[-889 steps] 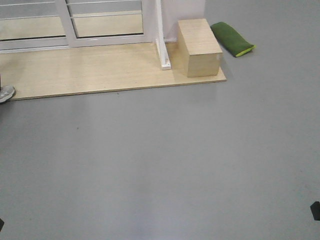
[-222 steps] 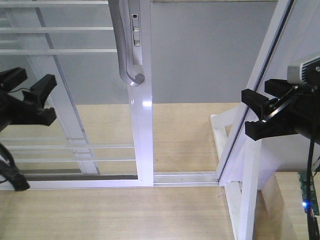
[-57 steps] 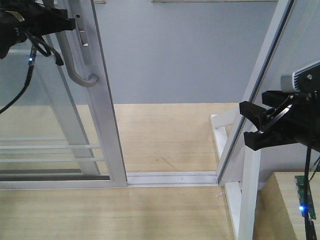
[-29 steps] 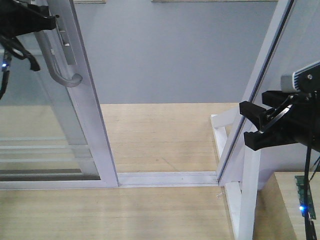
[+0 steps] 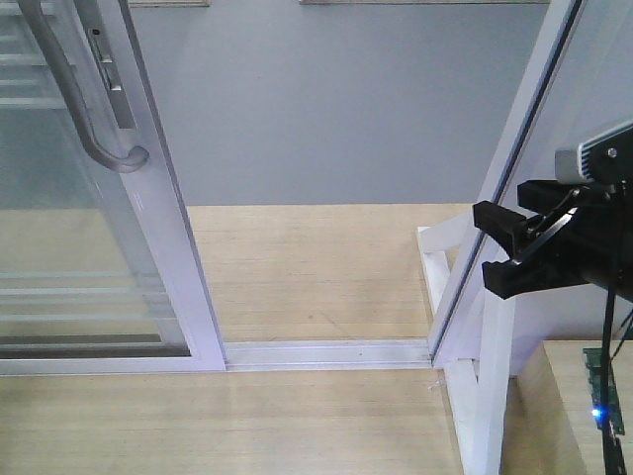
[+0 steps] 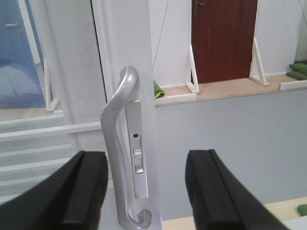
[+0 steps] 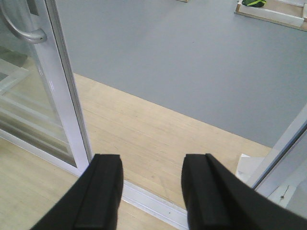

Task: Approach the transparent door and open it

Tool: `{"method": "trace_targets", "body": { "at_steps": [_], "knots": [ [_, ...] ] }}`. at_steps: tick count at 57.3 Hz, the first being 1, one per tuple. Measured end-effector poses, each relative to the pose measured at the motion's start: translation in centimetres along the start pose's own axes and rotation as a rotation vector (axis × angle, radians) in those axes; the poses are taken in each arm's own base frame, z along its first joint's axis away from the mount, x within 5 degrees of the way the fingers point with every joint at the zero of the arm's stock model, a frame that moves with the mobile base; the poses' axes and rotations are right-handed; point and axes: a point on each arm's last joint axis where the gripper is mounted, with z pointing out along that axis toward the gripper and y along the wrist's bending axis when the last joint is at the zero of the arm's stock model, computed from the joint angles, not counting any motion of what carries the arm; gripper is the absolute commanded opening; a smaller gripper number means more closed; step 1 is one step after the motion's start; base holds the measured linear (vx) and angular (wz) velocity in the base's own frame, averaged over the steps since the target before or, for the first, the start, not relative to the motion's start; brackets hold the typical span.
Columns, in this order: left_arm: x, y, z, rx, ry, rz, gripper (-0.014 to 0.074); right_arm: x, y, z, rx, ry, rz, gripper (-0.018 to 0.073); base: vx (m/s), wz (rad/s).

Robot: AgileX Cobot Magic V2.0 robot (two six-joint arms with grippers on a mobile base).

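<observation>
Both sets of jaws stand spread and empty, so take the heavy, rail-guided transparent door [image 5: 89,257] by its smooth curved handle [image 6: 116,158].

Light wooden floor platform [image 5: 326,277], grey floor [image 5: 336,109] beyond — dark red door [image 6: 223,38], green cushions [image 6: 300,71]

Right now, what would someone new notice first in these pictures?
Probably the glass door at the left of the front view, slid aside with its curved silver handle near the top, leaving a wide gap over the wooden floor. Next, the right gripper hanging open beside the white frame post.
</observation>
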Motion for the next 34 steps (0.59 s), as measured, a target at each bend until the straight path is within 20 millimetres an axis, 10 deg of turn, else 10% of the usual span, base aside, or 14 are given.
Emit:
{"method": "trace_targets", "body": {
  "at_steps": [18, 34],
  "knots": [
    [-1.7, 0.1, -4.4, -0.007, -0.120, 0.000, 0.0414, 0.0, 0.0, 0.0, -0.001, 0.002, 0.000, 0.0379, 0.00, 0.00],
    [1.8, -0.1, -9.1, -0.007, -0.174, -0.040, -0.0008, 0.0, 0.0, 0.0, -0.001, 0.002, 0.000, 0.0379, 0.00, 0.00]
  ]
}}
